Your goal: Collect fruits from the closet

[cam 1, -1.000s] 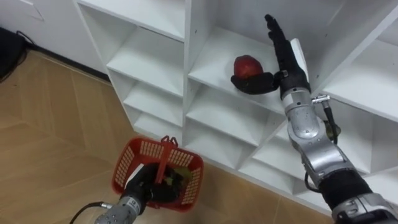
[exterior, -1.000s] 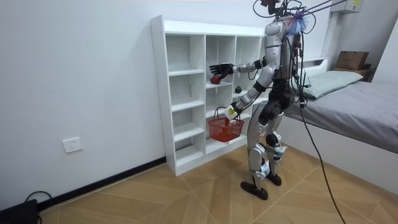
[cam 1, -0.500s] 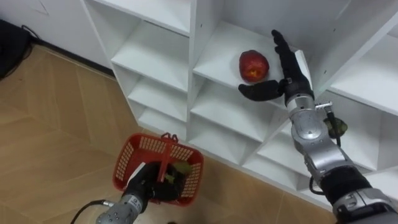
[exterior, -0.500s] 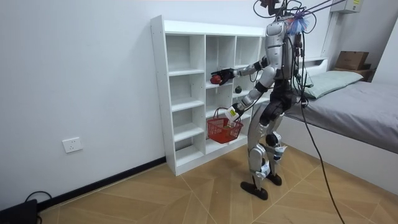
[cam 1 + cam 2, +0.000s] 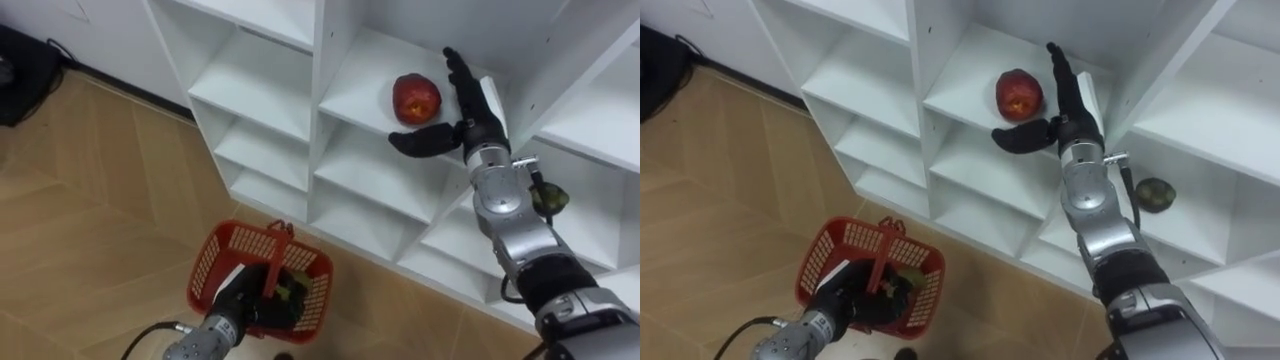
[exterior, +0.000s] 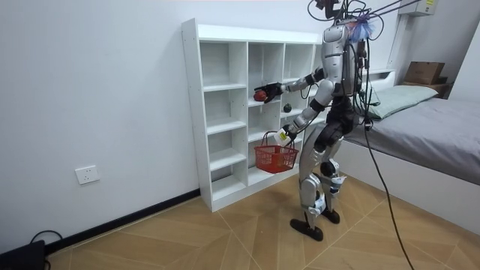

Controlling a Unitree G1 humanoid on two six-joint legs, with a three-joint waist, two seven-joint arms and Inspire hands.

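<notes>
The right robot hand (image 5: 470,112) is spread wide, and its thumb has come off the apple (image 5: 416,98), which lies on the closet shelf (image 5: 350,90) just beside it. The left robot hand (image 5: 243,306) grips the red basket (image 5: 212,268) by its handle. The right eye view shows a green fruit (image 5: 1155,193) in the next compartment. In the left eye view the forearm half hides it.

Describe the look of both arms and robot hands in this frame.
Right robot hand: black fingers, white tag on its back, on a ribbed silver forearm with a black band nearer the elbow. Left robot hand: black too, silver wrist, thin dark cable alongside.
</notes>
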